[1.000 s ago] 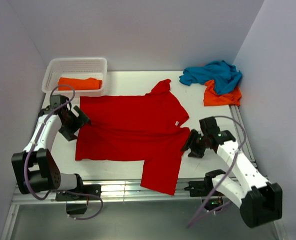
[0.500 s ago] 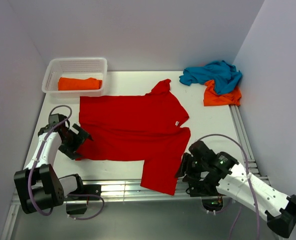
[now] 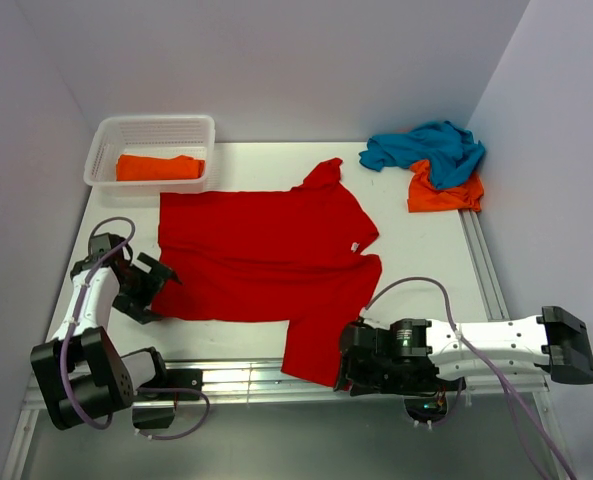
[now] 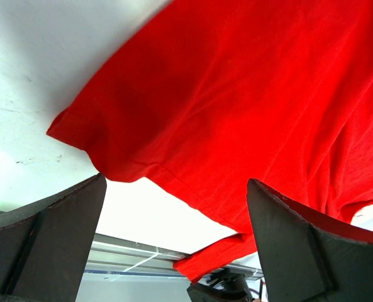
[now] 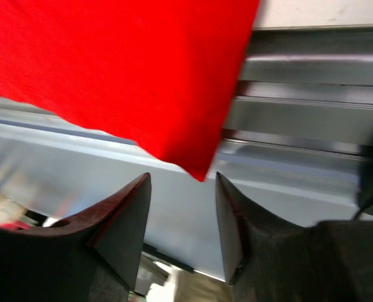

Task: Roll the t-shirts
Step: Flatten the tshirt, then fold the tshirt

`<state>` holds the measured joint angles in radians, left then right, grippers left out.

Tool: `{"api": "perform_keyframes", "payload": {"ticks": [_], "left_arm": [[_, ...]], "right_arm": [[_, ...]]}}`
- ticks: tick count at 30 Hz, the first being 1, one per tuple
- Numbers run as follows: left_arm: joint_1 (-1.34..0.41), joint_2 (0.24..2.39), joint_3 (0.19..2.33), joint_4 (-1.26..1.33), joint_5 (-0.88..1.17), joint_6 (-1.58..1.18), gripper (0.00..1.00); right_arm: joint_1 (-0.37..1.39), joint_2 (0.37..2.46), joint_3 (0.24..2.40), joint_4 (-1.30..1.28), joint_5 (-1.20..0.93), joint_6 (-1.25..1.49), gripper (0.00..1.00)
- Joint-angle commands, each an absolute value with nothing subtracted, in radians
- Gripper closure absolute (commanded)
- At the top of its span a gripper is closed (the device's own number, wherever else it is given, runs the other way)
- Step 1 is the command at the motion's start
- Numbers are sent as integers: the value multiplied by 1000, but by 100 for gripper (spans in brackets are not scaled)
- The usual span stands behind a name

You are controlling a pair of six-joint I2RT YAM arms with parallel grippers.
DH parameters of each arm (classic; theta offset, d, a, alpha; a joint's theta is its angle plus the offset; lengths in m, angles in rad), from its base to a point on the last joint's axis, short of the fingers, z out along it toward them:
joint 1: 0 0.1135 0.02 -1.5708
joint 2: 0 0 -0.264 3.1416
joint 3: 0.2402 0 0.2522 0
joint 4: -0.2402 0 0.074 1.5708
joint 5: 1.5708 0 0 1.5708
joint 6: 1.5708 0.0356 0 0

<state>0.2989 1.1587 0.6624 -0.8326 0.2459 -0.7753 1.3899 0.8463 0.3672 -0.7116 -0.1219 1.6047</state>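
Red t-shirt (image 3: 266,255) flat mid-frame, unrolled; orange t-shirt (image 3: 158,167) seemingly rolled in basket (image 3: 106,135), upper left; teal t-shirt (image 3: 426,145) and second orange t-shirt (image 3: 446,192) heaped upper right. Left tool (image 4: 177,182) gaping, right tool (image 5: 183,189) parted, both empty.

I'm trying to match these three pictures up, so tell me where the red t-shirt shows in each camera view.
Top external: the red t-shirt lies spread flat in the middle, with one sleeve hanging over the near edge.
Left wrist: red t-shirt fills the upper right.
Right wrist: red t-shirt fills the upper left, with a sleeve corner pointing down.
Shared landmark: the metal rail under that sleeve.
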Motion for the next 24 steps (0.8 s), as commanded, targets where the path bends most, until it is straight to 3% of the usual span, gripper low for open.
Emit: {"api": "perform_keyframes", "payload": {"ticks": [1, 6, 11, 17, 18, 24], "left_arm": [[311, 1163, 713, -831, 248, -772, 0], [321, 1175, 693, -827, 262, -772, 1], [339, 1193, 686, -831, 268, -764, 1], [359, 1218, 683, -841, 265, -739, 1], [359, 1219, 680, -839, 267, -738, 0], [360, 1215, 663, -830, 258, -755, 0]], "right_arm": [[1401, 835, 368, -649, -60, 1701, 50], [1399, 781, 304, -606, -57, 1758, 57], [1397, 828, 299, -569, -84, 1750, 59], [1397, 832, 333, -612, -68, 1747, 89], [1397, 813, 342, -653, -61, 1750, 98], [1339, 669, 411, -840, -51, 1724, 100]]}}
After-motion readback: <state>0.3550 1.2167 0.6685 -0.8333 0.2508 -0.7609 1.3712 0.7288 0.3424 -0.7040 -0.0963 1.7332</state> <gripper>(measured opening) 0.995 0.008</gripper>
